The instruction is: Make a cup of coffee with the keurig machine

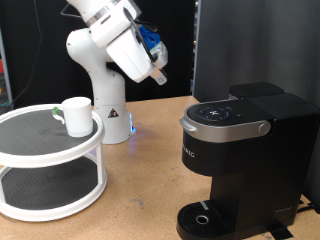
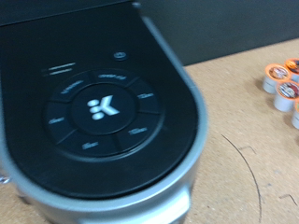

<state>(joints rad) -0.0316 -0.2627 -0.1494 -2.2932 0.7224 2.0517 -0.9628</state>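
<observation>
Black keurig machine (image 1: 235, 160) stands at exterior view's right, lid down, drip tray bare. Two-tier white rack (image 1: 50, 160) at left carries the cup (image 1: 77, 115) on top. Gripper (image 1: 160, 75) hangs above, between rack and machine; finger spread cannot be told. Judgement: stay centred over the lid before descending. Pods (image 2: 283, 84) lie beside the machine.

1. A white two-tier round stand (image 1: 50, 165) is seen on the wooden bench (image 1: 140, 190) at the exterior view's left.
2. Several small pods (image 2: 283, 86) with orange-rimmed tops are seen clustered together on the bench in the wrist view.
3. A dark panel (image 1: 255, 45) is seen behind.
</observation>
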